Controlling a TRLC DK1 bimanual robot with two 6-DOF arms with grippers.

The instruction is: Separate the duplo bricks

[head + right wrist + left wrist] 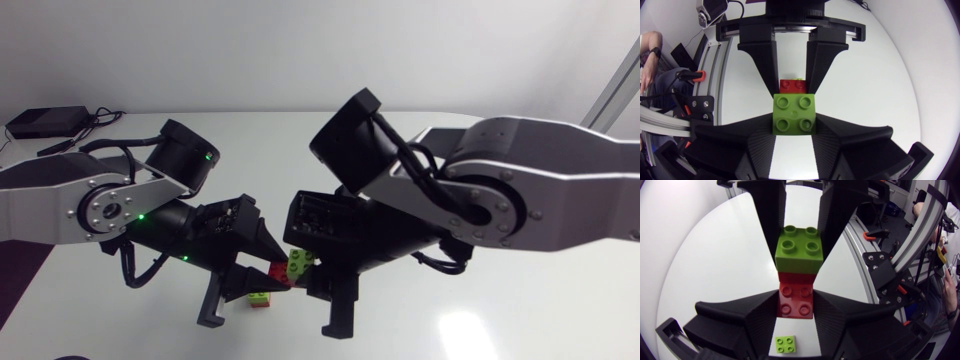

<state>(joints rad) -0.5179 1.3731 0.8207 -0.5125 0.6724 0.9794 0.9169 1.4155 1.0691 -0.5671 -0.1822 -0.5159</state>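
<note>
A green duplo brick (pixel 799 247) and a red duplo brick (pixel 796 300) hang together above the table, with no gap showing between them. My left gripper (pixel 796 302) is shut on the red brick (pixel 278 273). Facing it, my right gripper (pixel 793 120) is shut on the green brick (pixel 793 114). In the right wrist view the red brick (pixel 792 85) shows just behind the green one, between the left gripper's fingers (pixel 765 65). In the head view both grippers meet at the table's middle around the joined bricks (pixel 300 262).
Another small brick stack (pixel 260 298), green on top of red, lies on the white table under the grippers; its green top (pixel 785 344) shows in the left wrist view. A black box (pixel 45 121) with cables sits at the far left corner.
</note>
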